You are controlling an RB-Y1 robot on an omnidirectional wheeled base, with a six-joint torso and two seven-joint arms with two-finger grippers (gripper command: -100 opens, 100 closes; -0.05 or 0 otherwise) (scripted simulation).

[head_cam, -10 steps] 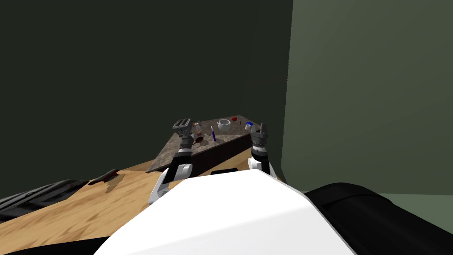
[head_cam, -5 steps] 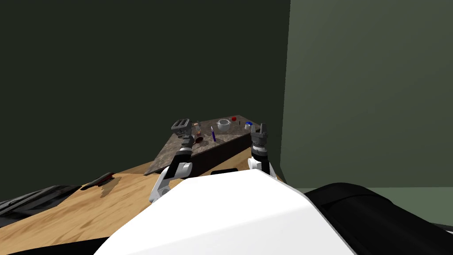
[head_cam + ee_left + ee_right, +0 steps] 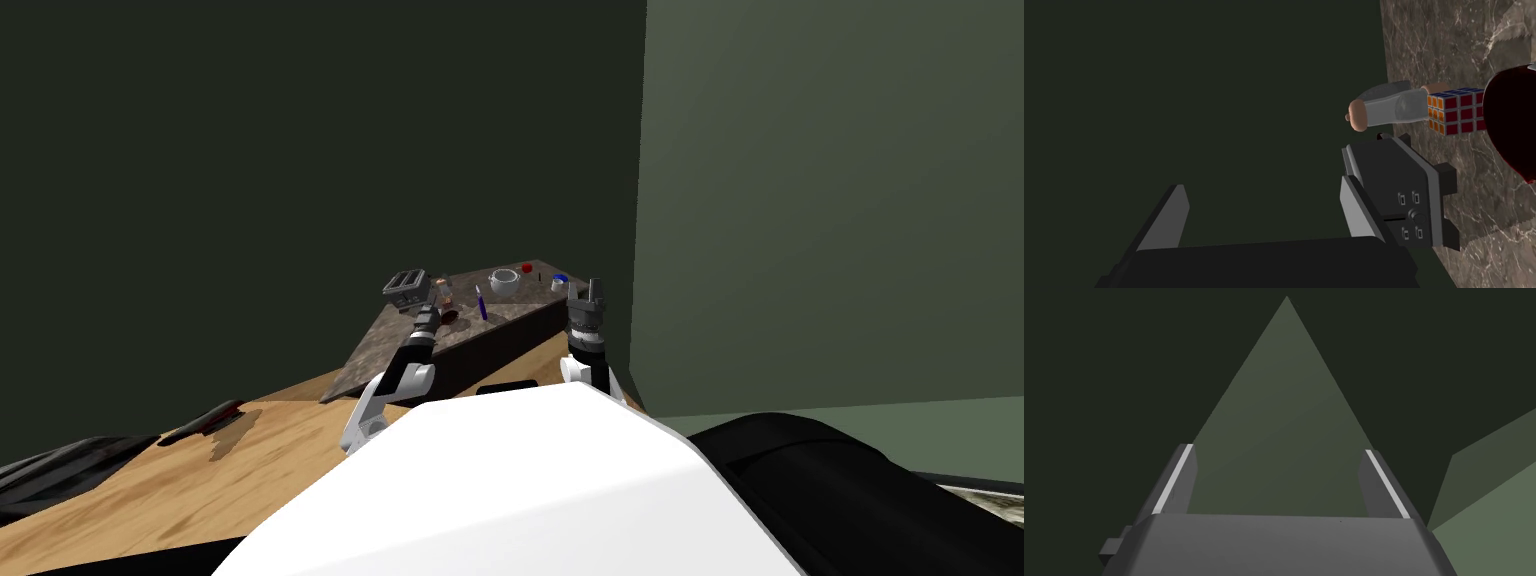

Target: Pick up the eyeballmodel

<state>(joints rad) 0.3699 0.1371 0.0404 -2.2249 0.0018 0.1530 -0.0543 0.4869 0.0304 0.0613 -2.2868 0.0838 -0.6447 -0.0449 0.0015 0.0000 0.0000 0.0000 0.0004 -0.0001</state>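
Closest in, a wooden floor (image 3: 200, 480) runs up to a dark-sided surface (image 3: 400, 340) with a brown marbled top. Both arms reach forward over its near edge. The left end effector (image 3: 1264, 210) hangs above the surface's left part, its two fingers spread with nothing between them. One finger shows just beside a dark grey toaster (image 3: 1409, 195). Past the toaster are a clear bottle (image 3: 1389, 107) with a tan cap and, just beside it, a coloured puzzle cube (image 3: 1456, 112). A dark red bowl (image 3: 1511, 115) sits next to the cube. The right end effector (image 3: 587, 295) is raised at the surface's right side, its fingers likewise spread and empty. Farther along the top, a blue-purple bottle (image 3: 481, 302) shows right of the bowl, then a white pot (image 3: 504, 281) with handles. The eyeball model (image 3: 560, 282), a small white thing with a blue top, sits on the surface's far right part. It is right of the pot and, in the head view, just left of the right end effector's fingers, held by neither arm. A small red thing (image 3: 527, 268) lies farthest back, behind the pot.
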